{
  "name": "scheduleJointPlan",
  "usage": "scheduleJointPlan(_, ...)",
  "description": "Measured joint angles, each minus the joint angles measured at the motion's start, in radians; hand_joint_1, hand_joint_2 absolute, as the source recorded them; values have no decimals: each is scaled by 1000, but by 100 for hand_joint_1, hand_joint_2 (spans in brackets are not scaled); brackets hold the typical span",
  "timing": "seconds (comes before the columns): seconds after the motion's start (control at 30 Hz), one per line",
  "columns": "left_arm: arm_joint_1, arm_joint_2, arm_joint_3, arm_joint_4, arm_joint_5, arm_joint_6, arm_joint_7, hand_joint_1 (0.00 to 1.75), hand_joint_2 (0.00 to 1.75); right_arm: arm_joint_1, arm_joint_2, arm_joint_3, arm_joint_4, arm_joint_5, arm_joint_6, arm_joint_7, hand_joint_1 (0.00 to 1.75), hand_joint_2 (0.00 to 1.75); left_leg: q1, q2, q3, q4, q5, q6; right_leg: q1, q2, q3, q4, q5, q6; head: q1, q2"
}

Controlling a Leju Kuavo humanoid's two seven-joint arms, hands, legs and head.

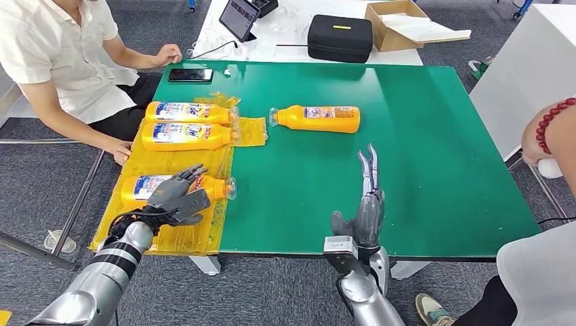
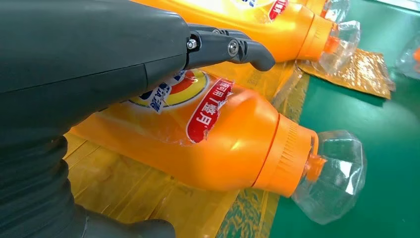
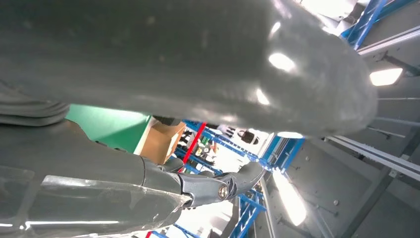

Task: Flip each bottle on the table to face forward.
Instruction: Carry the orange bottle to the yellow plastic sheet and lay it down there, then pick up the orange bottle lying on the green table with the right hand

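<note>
Several orange bottles with clear caps lie on their sides. Two bottles (image 1: 187, 112) (image 1: 185, 135) rest side by side on a yellow plastic sheet (image 1: 163, 234) at the table's left. Farther right, another bottle (image 1: 316, 119) lies on the bare green mat. The nearest bottle (image 1: 139, 187) (image 2: 233, 144) lies on the sheet with its label up. My left hand (image 1: 178, 197) reaches over it, fingers (image 2: 233, 48) stretched above the label and the thumb beside its near side, not clamped. My right hand (image 1: 367, 204) stands edge-on near the front edge, fingers straight, holding nothing.
A seated person at the left has one hand (image 1: 123, 151) by the sheet and one (image 1: 167, 54) near a black phone (image 1: 190, 75). At the right edge is an arm with a red bead bracelet (image 1: 551, 119). A black case (image 1: 339, 38), cardboard box (image 1: 401, 26) and tablet (image 1: 239, 17) sit behind.
</note>
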Motion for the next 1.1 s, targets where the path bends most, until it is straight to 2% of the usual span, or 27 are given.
scheduleJointPlan(0.37,8,30,-37,-12,93,-61,-66,0,175,-2,-18,31,22,-5,0,0,0,0,0,0,3,0,0,0,0,0,3,0,1,0,0,0)
scheduleJointPlan(1.1,16,35,-45,-28,95,-62,-70,0,175,-2,-26,36,28,-4,0,0,0,0,0,0,3,0,0,0,0,0,3,0,0,0,0,0)
